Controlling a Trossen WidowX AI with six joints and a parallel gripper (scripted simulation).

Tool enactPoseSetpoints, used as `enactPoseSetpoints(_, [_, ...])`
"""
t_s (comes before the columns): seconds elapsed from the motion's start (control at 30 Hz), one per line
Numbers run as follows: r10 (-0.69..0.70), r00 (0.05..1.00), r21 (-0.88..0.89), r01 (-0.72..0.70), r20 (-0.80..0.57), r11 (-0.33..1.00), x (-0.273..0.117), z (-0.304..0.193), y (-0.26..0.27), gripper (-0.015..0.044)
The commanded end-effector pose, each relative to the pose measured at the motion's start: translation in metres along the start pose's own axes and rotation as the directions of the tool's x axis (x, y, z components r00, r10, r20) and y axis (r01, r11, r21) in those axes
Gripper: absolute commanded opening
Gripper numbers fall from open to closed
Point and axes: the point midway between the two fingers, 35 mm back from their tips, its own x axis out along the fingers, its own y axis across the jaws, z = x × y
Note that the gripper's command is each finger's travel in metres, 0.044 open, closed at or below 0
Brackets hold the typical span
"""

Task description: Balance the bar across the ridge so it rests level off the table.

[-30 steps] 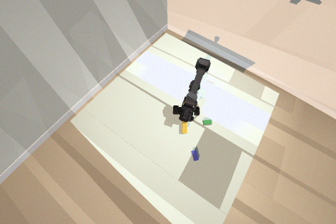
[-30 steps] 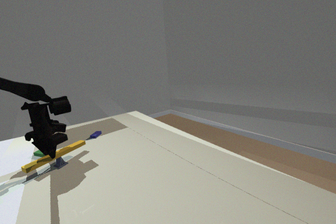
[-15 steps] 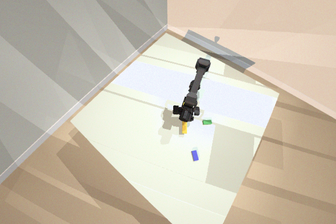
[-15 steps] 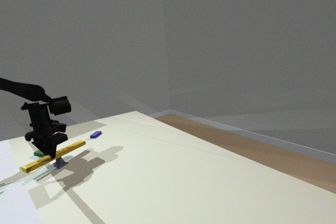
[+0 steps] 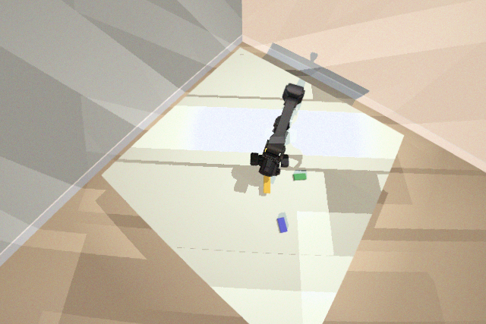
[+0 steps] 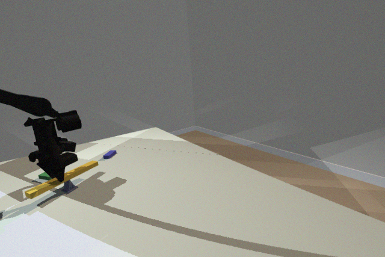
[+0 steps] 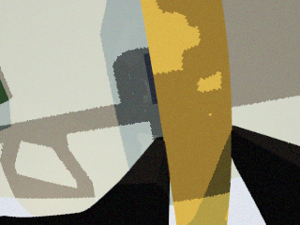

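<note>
We have our black two-finger gripper [image 5: 269,163] [image 6: 61,179] [image 7: 195,139] clamped on the long yellow rectangular bar [image 5: 266,185] [image 6: 83,169] [image 7: 192,108]. The bar is above the table [image 5: 235,210] [image 6: 198,192], over the small blue-grey ridge [image 6: 68,186] [image 7: 150,77]; if they touch, we cannot tell. One short green block [image 5: 299,176] [image 6: 44,176] [image 7: 3,93] lies near the bar.
</note>
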Motion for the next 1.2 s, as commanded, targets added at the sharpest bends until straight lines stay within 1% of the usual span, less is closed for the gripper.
enactPoseSetpoints(0.0, [0.003, 1.0, -0.005, -0.003, -0.004, 1.0, 0.0025, -0.0012, 0.0006, 0.0])
enactPoseSetpoints(1.17, [0.003, 1.0, -0.005, -0.003, -0.004, 1.0, 0.0054, -0.0019, 0.0007, 0.0])
